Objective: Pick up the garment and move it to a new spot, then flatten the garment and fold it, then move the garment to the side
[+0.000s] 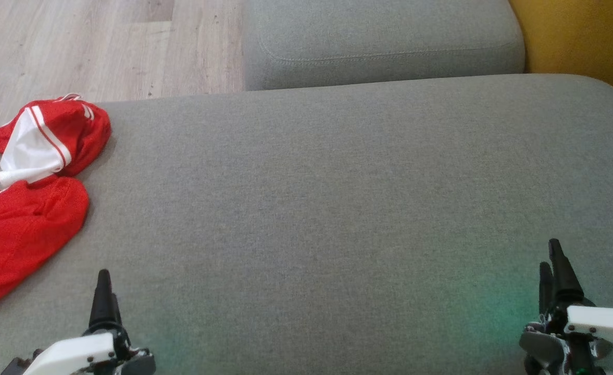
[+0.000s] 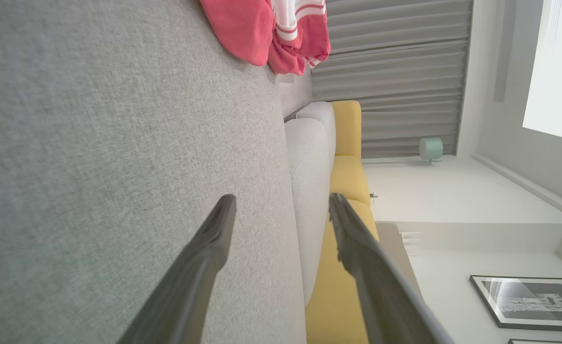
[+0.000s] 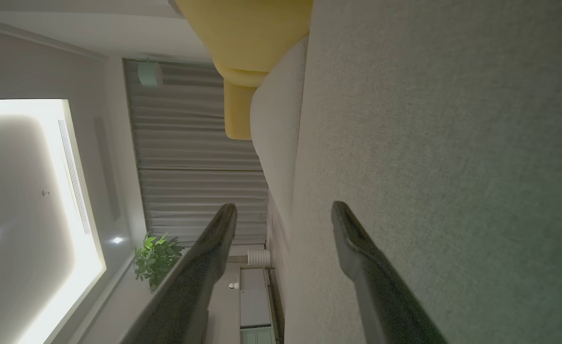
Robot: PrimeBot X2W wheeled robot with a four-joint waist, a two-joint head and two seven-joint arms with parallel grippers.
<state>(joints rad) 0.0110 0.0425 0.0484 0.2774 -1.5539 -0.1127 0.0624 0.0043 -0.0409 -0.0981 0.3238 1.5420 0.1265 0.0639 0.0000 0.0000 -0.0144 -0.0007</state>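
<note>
A crumpled red garment (image 1: 27, 208) with a white panel and white stripes lies at the left edge of the grey sofa cushion (image 1: 337, 208). In the left wrist view the garment (image 2: 266, 33) bunches at the top of the picture, far beyond the fingers. My left gripper (image 1: 103, 284) hovers low at the front left, open and empty, a short way right of the garment's near end. The left gripper (image 2: 283, 205) has its fingers spread over bare cushion. My right gripper (image 1: 553, 260) waits at the front right, open and empty; the right gripper (image 3: 285, 210) also stands over bare fabric.
A second grey cushion (image 1: 384, 41) adjoins the far edge, with a yellow seat (image 1: 582, 36) at the far right. Wooden floor (image 1: 77, 47) lies beyond the far left corner. The cushion's broad middle lies between my grippers.
</note>
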